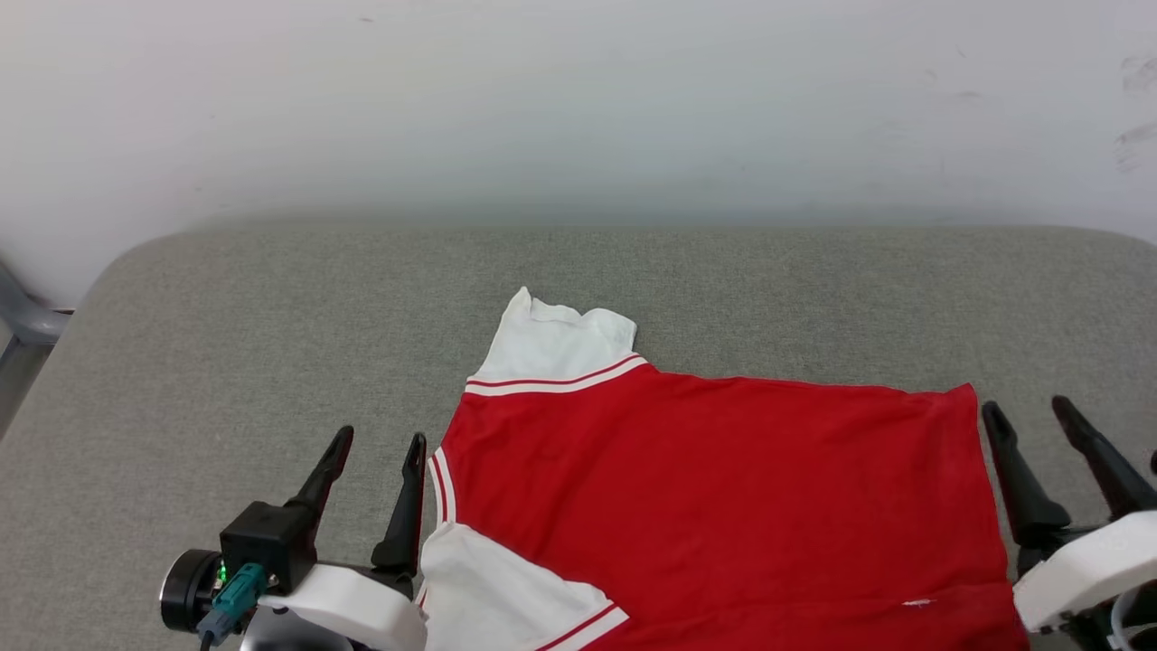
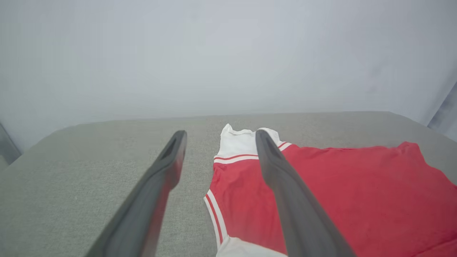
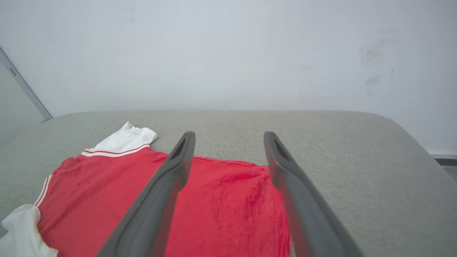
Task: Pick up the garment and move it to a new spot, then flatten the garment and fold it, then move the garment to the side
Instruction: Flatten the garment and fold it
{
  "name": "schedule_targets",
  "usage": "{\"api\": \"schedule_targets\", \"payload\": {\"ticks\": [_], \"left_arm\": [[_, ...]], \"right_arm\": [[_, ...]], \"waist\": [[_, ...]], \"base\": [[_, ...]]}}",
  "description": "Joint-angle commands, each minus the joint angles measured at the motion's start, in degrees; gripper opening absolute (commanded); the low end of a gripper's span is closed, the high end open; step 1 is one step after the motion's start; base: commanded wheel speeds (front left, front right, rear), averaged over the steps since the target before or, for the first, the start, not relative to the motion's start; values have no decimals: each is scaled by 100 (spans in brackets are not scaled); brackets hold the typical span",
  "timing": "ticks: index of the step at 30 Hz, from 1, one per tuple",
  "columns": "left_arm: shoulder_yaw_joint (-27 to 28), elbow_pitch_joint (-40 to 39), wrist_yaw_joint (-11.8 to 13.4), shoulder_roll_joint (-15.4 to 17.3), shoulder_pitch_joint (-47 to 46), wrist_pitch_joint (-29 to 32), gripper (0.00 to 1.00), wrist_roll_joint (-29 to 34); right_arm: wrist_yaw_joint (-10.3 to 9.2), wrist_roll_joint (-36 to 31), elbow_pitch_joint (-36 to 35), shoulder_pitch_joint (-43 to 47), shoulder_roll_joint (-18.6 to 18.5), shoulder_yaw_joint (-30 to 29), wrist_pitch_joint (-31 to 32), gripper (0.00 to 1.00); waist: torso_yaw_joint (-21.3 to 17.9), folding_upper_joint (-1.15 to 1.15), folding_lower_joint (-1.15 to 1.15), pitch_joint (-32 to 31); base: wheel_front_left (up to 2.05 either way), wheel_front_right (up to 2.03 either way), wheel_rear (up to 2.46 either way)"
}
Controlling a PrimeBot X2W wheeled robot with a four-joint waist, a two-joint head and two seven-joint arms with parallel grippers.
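The garment point(image 1: 714, 488), a red jersey with white sleeves and red-and-white striped trim, lies spread flat on the grey padded table point(image 1: 271, 325), reaching to the near edge of the head view. One white sleeve points toward the far side, the other lies at the near left. My left gripper point(image 1: 378, 443) stands open just left of the jersey's left edge, holding nothing. My right gripper point(image 1: 1030, 411) stands open just off the jersey's right edge, also holding nothing. The left wrist view looks over the garment point(image 2: 321, 185), the right wrist view over the garment point(image 3: 214, 200).
A pale wall point(image 1: 578, 108) rises behind the table's far edge. A grey frame piece point(image 1: 27, 316) stands past the table's left corner. Bare grey table surface stretches to the left, right and far side of the jersey.
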Motion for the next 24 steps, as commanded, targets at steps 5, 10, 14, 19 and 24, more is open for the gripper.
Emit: {"api": "schedule_targets", "payload": {"ticks": [5,10,14,19,24], "left_arm": [[792,-340,-134,-567,274,-71,100,606],[1577,-462,-569,-1173,618,-69,100,1249],[1996,-300,-999,-1594,838,-69,100,1621],[2349,77,-1514,-1961,946,-70,100,1961],[2620,344,-1905,-2153,781,-65,100,2177]], "right_arm": [[-5,-214,153,125,289,134,-1166,100],[-5,-343,455,224,538,272,-1812,100],[-5,-477,732,225,670,385,-2089,100],[-5,-528,995,77,774,417,-2218,100],[-5,-543,1063,-33,773,487,-2216,100]], "waist": [[-29,0,0,41],[-52,0,0,68],[-72,0,0,72],[-127,0,0,91],[-237,0,0,219]], "base": [[0,0,0],[0,0,0],[0,0,0],[0,0,0],[0,0,0]]}}
